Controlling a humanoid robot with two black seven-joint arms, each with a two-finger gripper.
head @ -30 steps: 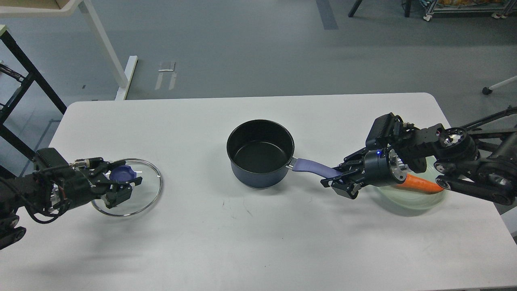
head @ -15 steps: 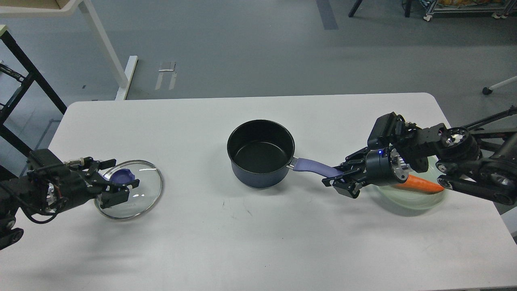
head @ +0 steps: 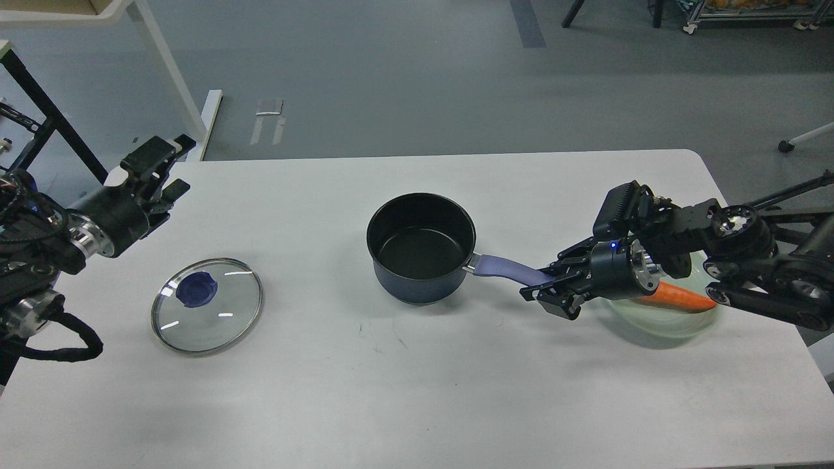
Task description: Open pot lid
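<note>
While the lid [head: 207, 305] is lying flat on the white table [head: 404, 391] at my left, well apart from the pot [head: 420, 247], its lettering is too faint for me to read; the purple-blue knob [head: 196, 289] is facing up. No other writing is showing. Pot is sitting open near table centre, black inside, its long handle [head: 511, 270] pointing right and slightly toward me. My right gripper [head: 548, 292] is pinching the handle's far end. Just behind that gripper a carrot [head: 677, 298] is lying on a pale green plate [head: 658, 326]. My left gripper [head: 161, 170] is hanging over the table's far-left corner, fingers spread, holding nothing.
</note>
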